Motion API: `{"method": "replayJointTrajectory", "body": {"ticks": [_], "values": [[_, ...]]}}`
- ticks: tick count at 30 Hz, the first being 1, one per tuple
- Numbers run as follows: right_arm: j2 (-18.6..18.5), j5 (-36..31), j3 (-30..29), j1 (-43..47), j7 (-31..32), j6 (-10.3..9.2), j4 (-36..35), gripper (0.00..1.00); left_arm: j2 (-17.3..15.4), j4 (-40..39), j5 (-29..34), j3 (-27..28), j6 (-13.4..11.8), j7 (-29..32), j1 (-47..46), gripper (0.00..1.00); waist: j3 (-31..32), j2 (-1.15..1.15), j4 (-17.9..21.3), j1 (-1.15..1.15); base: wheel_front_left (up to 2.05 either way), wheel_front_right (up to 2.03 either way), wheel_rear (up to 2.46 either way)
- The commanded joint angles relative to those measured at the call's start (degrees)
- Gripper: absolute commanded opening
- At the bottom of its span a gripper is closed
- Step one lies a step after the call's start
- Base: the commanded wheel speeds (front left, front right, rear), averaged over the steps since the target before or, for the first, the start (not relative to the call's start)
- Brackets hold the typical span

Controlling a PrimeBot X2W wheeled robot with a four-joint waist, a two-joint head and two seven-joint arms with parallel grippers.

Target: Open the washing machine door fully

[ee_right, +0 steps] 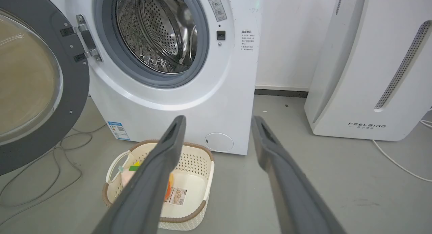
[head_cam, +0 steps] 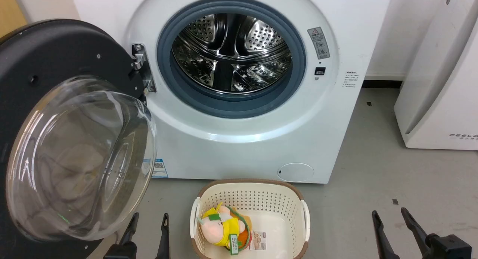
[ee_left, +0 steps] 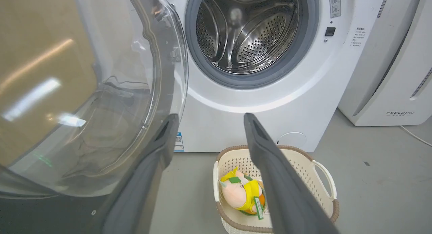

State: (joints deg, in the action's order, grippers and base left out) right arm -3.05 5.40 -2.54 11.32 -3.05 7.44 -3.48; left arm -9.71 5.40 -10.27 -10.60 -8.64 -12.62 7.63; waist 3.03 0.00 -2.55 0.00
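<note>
At the left of the head view we see the door [head_cam: 56, 61] standing wide open, hung on a metal hinge [head_cam: 141, 66] at the left side of the washer [head_cam: 246, 147]. Its black ring faces us, and its glass bowl [head_cam: 80, 158] bulges toward the lower left of the frame. Upper centre, the steel drum [head_cam: 231, 53] lies open to view inside its grey gasket [head_cam: 227, 108]. A blue label [head_cam: 160, 168] sits low on the washer's front near the bowl's edge, and a round cap [head_cam: 295, 172] sits low toward the right.

Lower centre, a cream basket [head_cam: 304, 214] stands on the grey floor [head_cam: 373, 165] just before the washer, not touching it. A plush toy [head_cam: 220, 229] in yellow lies in its left half, with a paper tag [head_cam: 259, 240] beside it.

Our left gripper [head_cam: 150, 215] rises from the bottom edge, between bowl and basket, fingers spread with nothing between them. In the left wrist view one finger [ee_left: 158, 149] sits right against the bowl's rim; we cannot tell whether it touches the glass. Our right gripper [head_cam: 390, 212] rises at the lower right, likewise spread and empty, over the floor and well apart from basket and washer.

At the right edge stands a white appliance [head_cam: 440, 102], beside the washer with floor and wall between them. In the right wrist view, thin cables [ee_right: 60, 149] trail across the floor under the door.
</note>
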Motion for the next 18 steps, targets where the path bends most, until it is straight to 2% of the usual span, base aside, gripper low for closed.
{"method": "replayJointTrajectory", "body": {"ticks": [1, 8, 9, 18], "values": [[0.2, -0.3, 0.1, 0.8, 0.1, 0.05, -0.4, 1.0, -0.3, 0.1, -0.1, -0.2, 0.3, 0.1, -1.0, 1.0, 0.0, 0.0, 0.2, 0.0, 0.0, 0.0, 0.0], [0.2, 0.1, 0.5, 0.9, 0.3, 0.05, -0.2, 1.0, -0.6, -0.1, -0.6, -1.0, 1.2, 0.5, -1.6, 1.0, -0.2, 0.0, 0.8, 0.0, 0.0, 0.0, 0.0], [0.0, 0.1, 0.5, 0.0, 0.3, 0.0, -0.1, 0.0, -0.3, 0.0, -0.4, -1.1, 1.1, 0.5, -0.9, 0.0, -0.2, 0.0, 0.8, 0.0, 0.0, 0.0, 0.0], [0.0, -0.2, 0.6, -0.7, 0.4, 0.0, 0.1, 0.0, 0.1, -0.3, 0.2, -0.5, 1.6, 1.2, -1.2, 0.0, -0.4, 0.0, 0.9, 0.0, 0.0, 0.0, 0.0]]}}
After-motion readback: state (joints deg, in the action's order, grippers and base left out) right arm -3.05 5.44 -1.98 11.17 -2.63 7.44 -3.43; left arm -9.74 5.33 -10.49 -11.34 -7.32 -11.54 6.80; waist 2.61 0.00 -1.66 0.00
